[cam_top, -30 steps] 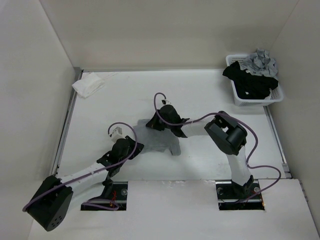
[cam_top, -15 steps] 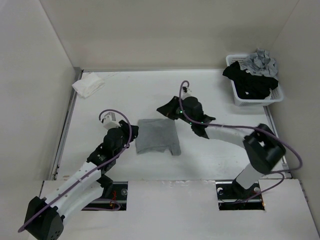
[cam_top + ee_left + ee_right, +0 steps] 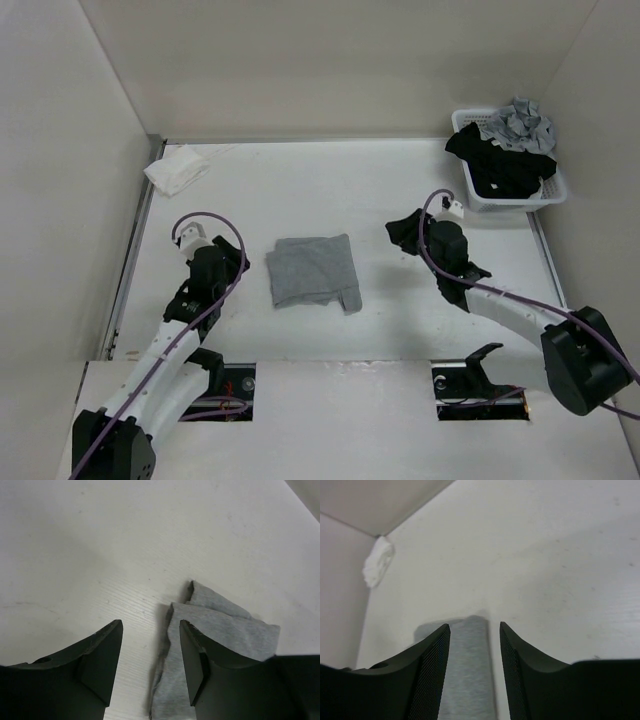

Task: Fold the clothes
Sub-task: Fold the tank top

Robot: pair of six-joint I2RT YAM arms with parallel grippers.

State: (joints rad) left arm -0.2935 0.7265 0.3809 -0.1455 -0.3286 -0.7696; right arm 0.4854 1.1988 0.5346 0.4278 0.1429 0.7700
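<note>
Well, from above, the grey tank top [image 3: 312, 272] lies folded into a rough square near the middle of the desk [image 3: 400, 180], one small flap sticking out at its near right corner. The left hand [image 3: 232, 264] is raised just off the tank top's left edge, not touching it, and the right hand [image 3: 396, 231] is well clear on the other side, with bare desk between it and the fabric. Neither one has hold of anything. A crumpled white cloth [image 3: 177, 167] rests in the far left corner, and a white basket [image 3: 470, 192] at the far right holds a black garment [image 3: 505, 165] with some paler grey fabric heaped behind it. At the left wrist, the left hand [image 3: 150, 626] has its two dark fingers [image 3: 100, 665] spread partway apart with bare desk [image 3: 100, 540] and the tank top's edge between them; the tank top [image 3: 225, 630] shows just beyond and to the right, its layered edge running partly behind the right-side finger, and I cannot tell from here whether they touch. At the right wrist, the right hand [image 3: 474, 627] is likewise only part open and empty, its ribbed fingers [image 3: 432, 670] framing the tank top [image 3: 470, 675], which lies flat on the desk [image 3: 560, 555] farther off, while the white cloth [image 3: 377, 562] sits against the wall in the far corner.
</note>
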